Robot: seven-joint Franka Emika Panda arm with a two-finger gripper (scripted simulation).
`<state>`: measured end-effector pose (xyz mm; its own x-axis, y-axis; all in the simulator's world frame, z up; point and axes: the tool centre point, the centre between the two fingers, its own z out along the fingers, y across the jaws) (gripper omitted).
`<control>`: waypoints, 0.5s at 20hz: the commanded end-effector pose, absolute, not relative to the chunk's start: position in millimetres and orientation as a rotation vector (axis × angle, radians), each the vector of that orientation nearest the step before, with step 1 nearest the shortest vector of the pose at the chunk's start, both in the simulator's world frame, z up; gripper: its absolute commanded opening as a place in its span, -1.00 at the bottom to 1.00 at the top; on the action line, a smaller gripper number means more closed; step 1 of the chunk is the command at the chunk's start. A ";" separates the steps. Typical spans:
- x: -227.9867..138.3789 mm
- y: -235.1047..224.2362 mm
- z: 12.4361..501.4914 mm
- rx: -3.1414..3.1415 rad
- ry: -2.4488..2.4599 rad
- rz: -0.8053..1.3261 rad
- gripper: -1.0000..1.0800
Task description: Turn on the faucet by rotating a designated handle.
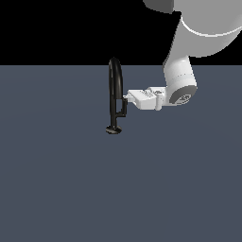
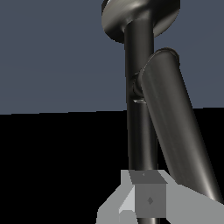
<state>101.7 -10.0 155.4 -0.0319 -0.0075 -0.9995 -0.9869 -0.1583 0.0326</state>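
Wrist view, nearest first: one grey finger pad (image 2: pixel 148 199) fills the lower edge, pressed up close against the black stem. Only that pad and some pale housing beside it show, so cannot tell how wide the fingers are set, or whether they grip anything.

Just past the pad, the handle (image 2: pixel 175 127), a thick glossy black bar, runs at a slant beside the stem and joins it at a small collar. It lies right alongside the finger; contact looks likely but cannot be confirmed.

Beyond that, the stem ends in the round base, sitting on the blue-grey tabletop (image 2: pixel 57 57).

Exterior view: fingers (image 1: pixel 125 98) reach in level from the exterior view's right, tips at the faucet (image 1: pixel 115 85), about mid-height on the stem, just above where the short handle (image 1: pixel 123 109) hangs beside it. Arched spout rises above the fingers, base sits below them on the tabletop (image 1: pixel 118 189). White arm (image 1: pixel 182 80) comes down from the upper part of the view, behind the fingers.
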 end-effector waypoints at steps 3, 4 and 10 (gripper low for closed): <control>92.1 -11.5 158.9 -1.315 1.155 1.354 -1.00; 90.3 -11.8 159.5 -1.315 1.155 1.354 -1.00; 84.4 -12.9 156.0 -1.315 1.155 1.349 -1.00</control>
